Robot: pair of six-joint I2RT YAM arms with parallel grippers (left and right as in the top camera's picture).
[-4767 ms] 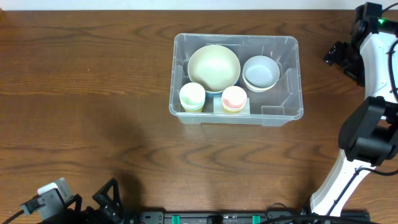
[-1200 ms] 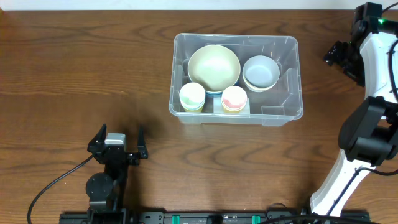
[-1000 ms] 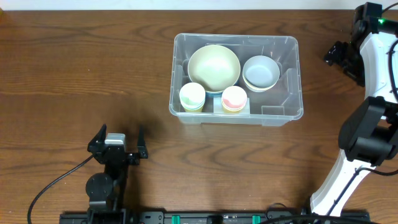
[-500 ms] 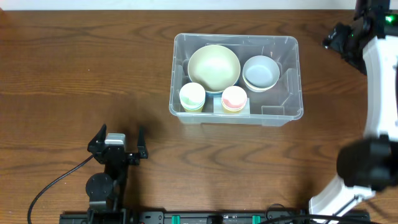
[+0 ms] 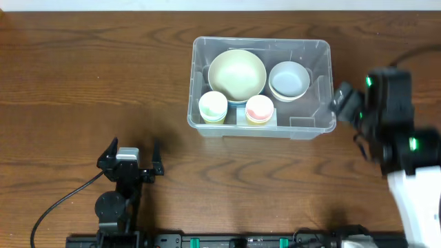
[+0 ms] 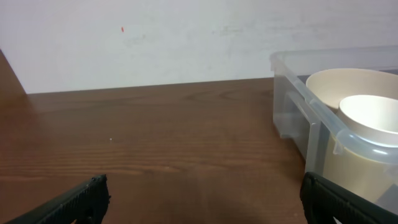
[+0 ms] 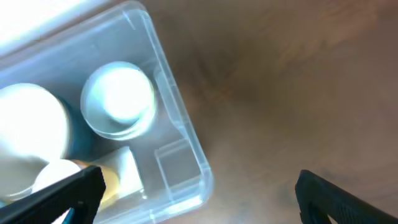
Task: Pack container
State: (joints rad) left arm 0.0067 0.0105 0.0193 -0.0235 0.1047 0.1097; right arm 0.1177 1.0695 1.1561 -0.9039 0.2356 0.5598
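As the overhead view shows, the large clear plastic rectangular container (image 5: 306,116) sits at upper centre of the frame on the brown wooden table (image 5: 83,83). It holds a large cream bowl (image 5: 237,74), a pale blue bowl (image 5: 289,80), a yellow-green cup (image 5: 213,107) and a pink cup (image 5: 259,109). The left gripper (image 5: 132,153), at lower left, has its jaws spread wide and empty. The right gripper (image 7: 199,196), blurred beside the container's right wall, is likewise spread wide, gripping nothing.
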